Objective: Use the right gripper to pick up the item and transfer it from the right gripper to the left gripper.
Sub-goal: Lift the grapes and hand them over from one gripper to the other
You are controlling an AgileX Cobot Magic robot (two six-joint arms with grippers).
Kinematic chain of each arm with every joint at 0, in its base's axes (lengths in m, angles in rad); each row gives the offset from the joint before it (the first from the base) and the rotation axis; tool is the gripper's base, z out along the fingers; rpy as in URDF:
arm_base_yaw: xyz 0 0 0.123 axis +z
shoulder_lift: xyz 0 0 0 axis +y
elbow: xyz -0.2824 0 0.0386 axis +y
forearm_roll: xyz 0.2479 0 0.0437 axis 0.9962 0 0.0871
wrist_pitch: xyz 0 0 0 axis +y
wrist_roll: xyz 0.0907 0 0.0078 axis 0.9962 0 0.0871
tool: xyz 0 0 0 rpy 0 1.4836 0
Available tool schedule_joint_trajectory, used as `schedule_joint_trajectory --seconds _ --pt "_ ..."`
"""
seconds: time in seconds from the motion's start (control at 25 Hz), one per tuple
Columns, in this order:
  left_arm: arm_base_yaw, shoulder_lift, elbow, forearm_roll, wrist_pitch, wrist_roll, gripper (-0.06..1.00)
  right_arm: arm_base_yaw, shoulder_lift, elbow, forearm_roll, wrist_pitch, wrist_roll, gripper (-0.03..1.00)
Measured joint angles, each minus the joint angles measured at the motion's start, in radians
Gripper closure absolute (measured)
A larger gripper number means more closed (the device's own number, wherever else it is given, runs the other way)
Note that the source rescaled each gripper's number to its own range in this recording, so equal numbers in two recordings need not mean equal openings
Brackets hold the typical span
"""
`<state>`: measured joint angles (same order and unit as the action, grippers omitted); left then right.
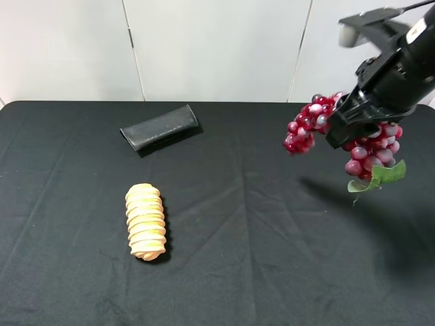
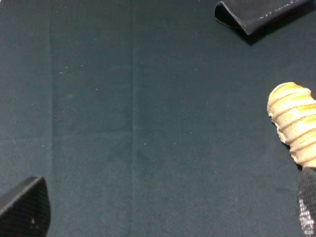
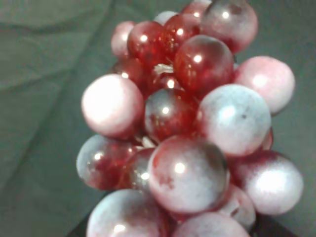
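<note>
Holding the grapes (image 1: 370, 153) tight in its jaws, the right gripper (image 1: 345, 127) should next carry them to the wide-open left gripper (image 2: 165, 210).

The right gripper (image 1: 348, 128) is held aloft on its black arm (image 1: 408, 61), tilted downward, and is clamped on the grape bunch (image 1: 302, 132). On the left gripper (image 2: 165, 212), the fingers (image 2: 24, 210) are seen spread wide apart.
</note>
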<state>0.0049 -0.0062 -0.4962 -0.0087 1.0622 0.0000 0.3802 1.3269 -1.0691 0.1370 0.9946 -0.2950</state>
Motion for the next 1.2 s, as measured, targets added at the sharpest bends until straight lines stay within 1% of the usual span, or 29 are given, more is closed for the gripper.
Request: schedule_joint_trajectory --seconds 0.24,0.4,0.6,0.76,1.0,1.2 --pt "0.000 0.000 0.000 0.000 0.000 0.000 -0.06 0.000 -0.078 0.000 0.118 0.039 -0.078 0.97" --pt "0.000 0.000 0.000 0.000 0.000 0.000 -0.06 0.000 -0.090 0.000 0.156 0.070 -0.103 0.97" --pt "0.000 0.000 0.000 0.000 0.000 0.000 -0.06 0.000 -0.090 0.000 0.166 0.093 -0.115 0.97" --pt "0.000 0.000 0.000 0.000 0.000 0.000 -0.06 0.000 -0.090 0.000 0.166 0.129 -0.163 0.97" --pt "0.000 0.000 0.000 0.000 0.000 0.000 -0.06 0.000 -0.090 0.000 0.166 0.142 -0.184 0.97" --pt "0.000 0.000 0.000 0.000 0.000 0.000 -0.06 0.000 -0.090 0.000 0.166 0.147 -0.254 0.97"
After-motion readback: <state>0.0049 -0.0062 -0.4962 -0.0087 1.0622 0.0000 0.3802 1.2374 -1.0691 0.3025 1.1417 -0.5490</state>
